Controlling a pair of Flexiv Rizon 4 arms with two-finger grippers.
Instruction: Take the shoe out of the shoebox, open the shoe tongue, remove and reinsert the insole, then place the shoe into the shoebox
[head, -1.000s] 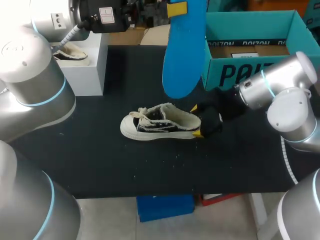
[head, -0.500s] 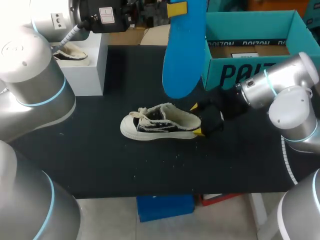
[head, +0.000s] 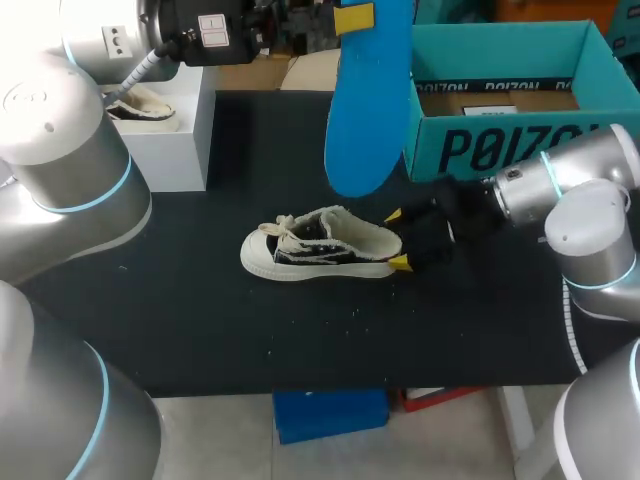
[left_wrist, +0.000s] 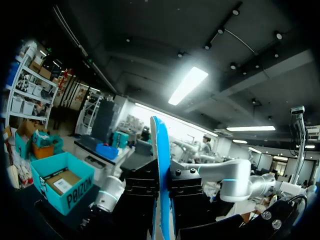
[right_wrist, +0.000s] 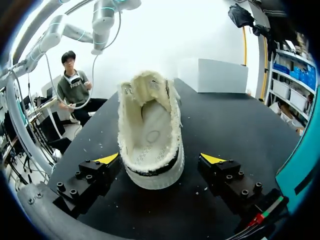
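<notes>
A black and cream shoe (head: 318, 245) lies on its sole on the black table (head: 200, 320), toe to the left. My right gripper (head: 397, 240) is open at its heel. In the right wrist view the shoe (right_wrist: 150, 132) sits with its heel between the yellow fingertips (right_wrist: 107, 159), touching neither, and the right gripper (right_wrist: 160, 160) shows the cream lining with no insole in it. High above the table my left gripper (head: 356, 15) is shut on a blue insole (head: 365, 100) that hangs down. In the left wrist view the insole (left_wrist: 161, 170) stands edge-on in the left gripper (left_wrist: 162, 210).
The open teal shoebox (head: 560, 45) stands at the back right, close behind my right arm (head: 560, 190); it is also visible from the left wrist (left_wrist: 62, 182). A white box (head: 175, 140) at the back left carries another cream shoe (head: 140, 105).
My right arm has drawn back a little to the right, its open gripper still at the shoe's heel. The left arm and insole have not moved.
</notes>
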